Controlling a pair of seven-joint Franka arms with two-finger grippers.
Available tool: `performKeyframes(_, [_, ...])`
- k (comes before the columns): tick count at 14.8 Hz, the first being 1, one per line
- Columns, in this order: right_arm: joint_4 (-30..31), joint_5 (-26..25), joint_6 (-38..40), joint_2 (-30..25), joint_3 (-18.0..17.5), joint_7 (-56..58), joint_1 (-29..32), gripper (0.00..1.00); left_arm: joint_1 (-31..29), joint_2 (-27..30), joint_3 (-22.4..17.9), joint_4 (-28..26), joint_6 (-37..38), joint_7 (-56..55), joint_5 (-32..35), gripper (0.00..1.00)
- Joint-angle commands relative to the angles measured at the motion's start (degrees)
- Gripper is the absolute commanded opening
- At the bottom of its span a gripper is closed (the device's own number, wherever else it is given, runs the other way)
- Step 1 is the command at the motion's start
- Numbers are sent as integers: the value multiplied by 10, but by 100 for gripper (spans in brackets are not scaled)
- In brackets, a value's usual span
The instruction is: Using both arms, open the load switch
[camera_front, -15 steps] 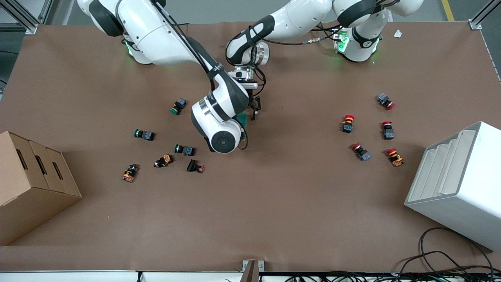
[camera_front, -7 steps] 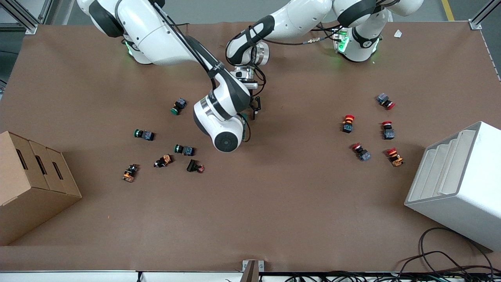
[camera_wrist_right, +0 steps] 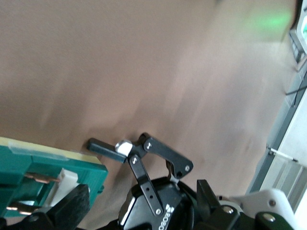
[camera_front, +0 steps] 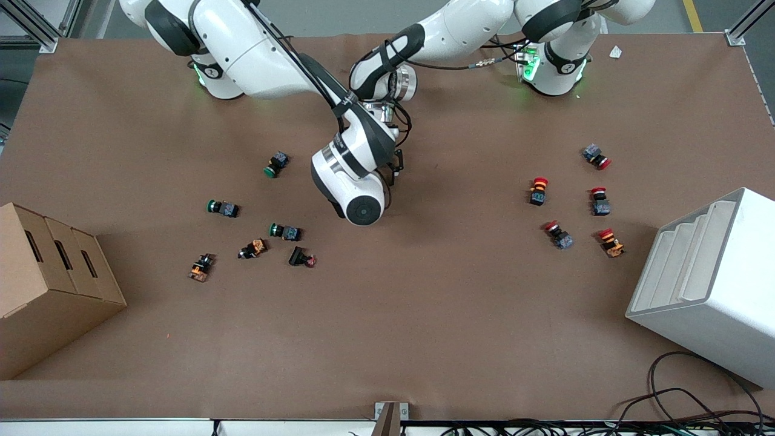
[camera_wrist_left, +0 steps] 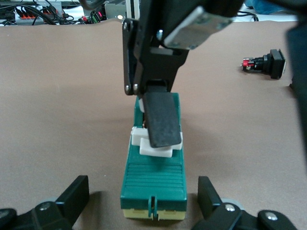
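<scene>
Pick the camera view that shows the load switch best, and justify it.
Left wrist view: the load switch lies whole, white toggle visible. The right wrist view shows only one green end; in the front view the right arm hides it.

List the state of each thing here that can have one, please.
load switch: flat on the table, its white toggle under a right finger
left gripper: open, fingers on either side of the switch's end, not clamping it
right gripper: open, over the switch
push-buttons: loose on the table, untouched
</scene>
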State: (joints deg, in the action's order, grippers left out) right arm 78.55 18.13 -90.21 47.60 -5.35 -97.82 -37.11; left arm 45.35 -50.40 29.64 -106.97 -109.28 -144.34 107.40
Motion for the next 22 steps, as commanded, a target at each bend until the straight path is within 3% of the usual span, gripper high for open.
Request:
performKeyframes(1, [8, -34, 22, -24, 4, 79, 23, 100, 4, -8, -3, 6, 4, -10, 11, 100])
performKeyframes(5, [7, -149, 26, -97, 7, 325, 112, 100, 1, 12, 1, 7, 4, 6, 0, 100])
performKeyframes(7, [8, -170, 12, -124, 6, 443, 170, 100, -3, 29, 11, 18, 4, 26, -44, 100])
performKeyframes(14, [6, -216, 18, -213, 7, 849, 321, 100, -21, 132, 23, 119, 1, 220, -305, 100])
performKeyframes(17, [5, -212, 18, -251, 6, 980, 385, 100, -84, 194, 25, 160, -5, 383, -443, 100])
performKeyframes(20, [-30, -216, 50, -252, 6, 1002, 422, 100, -168, 259, 24, 210, 1, 600, -609, 100])
performKeyframes(22, [-45, -216, 57, -252, 7, 1004, 429, 100, -234, 311, 25, 212, 11, 707, -689, 100])
